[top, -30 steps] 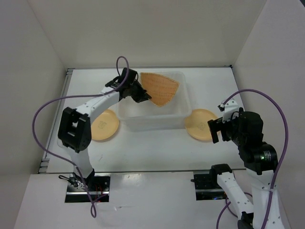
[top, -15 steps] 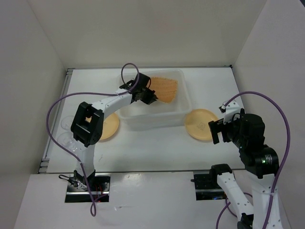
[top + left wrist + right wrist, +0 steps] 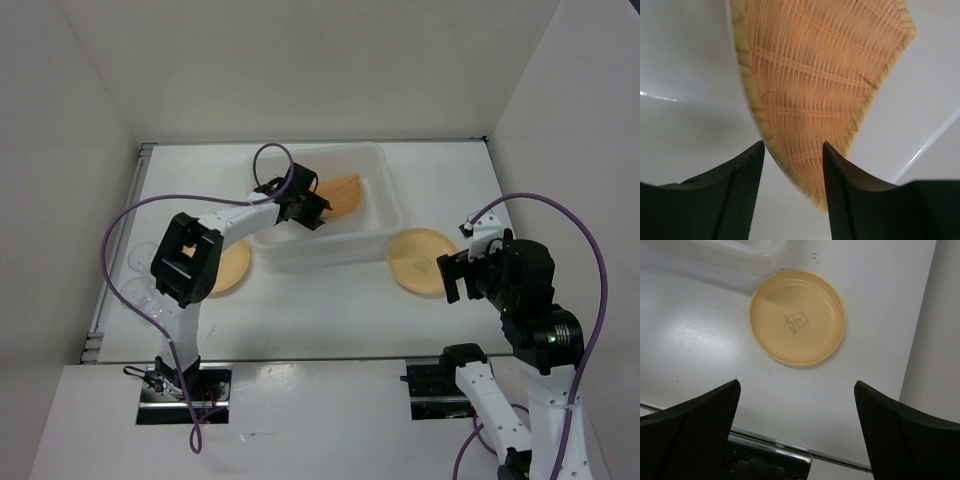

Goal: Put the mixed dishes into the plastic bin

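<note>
At the far left of the desk (image 3: 330, 300) a faint clear shape, probably the cup (image 3: 143, 258), sat near the edge; it was too dim to tell more. It looked thin and light, so a gentle pinch on its wall would likely suit it. Next came the left plate (image 3: 228, 268), flat on the desk and partly hidden under the left arm. The left pincer (image 3: 312, 208) reached into the bin (image 3: 385, 215), where the dish (image 3: 342, 190) leaned tilted toward the far wall. In the wrist view the dish (image 3: 815, 90) had one corner between the fingers (image 3: 747, 180). The jaws stood apart and bare white showed beside the left finger, so it was not clamped. The dish seemed stiff and light, and its woven ribbing should give good purchase at a corner or rim. Just right of the bin lay the right plate (image 3: 422, 262), flat on the desk, a small bear printed at its middle (image 3: 797, 317). It looked smooth, rigid and shallow, so the raised rim was the likely place to grip, and it might slide when nudged. The right pincer (image 3: 452, 275) hung above and beside that plate, jaws spread wide and holding nothing.
</note>
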You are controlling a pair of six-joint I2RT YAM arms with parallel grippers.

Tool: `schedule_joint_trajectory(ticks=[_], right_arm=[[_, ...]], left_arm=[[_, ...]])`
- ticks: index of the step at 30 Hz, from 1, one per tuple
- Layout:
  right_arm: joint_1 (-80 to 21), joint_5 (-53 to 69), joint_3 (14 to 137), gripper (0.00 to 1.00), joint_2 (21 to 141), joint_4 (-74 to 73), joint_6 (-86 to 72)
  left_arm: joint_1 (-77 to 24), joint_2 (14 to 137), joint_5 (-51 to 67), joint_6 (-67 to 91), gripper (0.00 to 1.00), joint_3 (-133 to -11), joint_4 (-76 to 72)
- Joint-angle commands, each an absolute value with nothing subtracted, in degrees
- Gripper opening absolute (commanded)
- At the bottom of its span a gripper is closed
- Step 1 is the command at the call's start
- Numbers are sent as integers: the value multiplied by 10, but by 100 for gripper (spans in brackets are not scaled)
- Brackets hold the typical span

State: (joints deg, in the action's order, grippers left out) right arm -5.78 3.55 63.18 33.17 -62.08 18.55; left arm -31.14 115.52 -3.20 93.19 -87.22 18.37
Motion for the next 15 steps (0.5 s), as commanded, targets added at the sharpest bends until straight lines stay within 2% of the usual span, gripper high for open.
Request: schedule_joint_trajectory(ticks=[1,3,4,6,12,15], right_arm=[[-62,28,630,99,326,-587,175],[-62,23,630,99,326,-587,175],[-62,18,630,99,326,-587,170],[-62,9,630,99,326,-587,163],[-52,-101,699,99,372,-560,151],[-52,-142,725,99,450,-561,156]], left_arm=[[-321,1154,-32,933,60,-875,149],[-321,1154,-24,921,74,-875,149],[-321,1149,-24,914,87,-875,149],[-321,1144,-18,894,100,-910,167],[-326,1093,-37,720,100,-1031,244],[-326,1093,-46,608,100,-1167,319]])
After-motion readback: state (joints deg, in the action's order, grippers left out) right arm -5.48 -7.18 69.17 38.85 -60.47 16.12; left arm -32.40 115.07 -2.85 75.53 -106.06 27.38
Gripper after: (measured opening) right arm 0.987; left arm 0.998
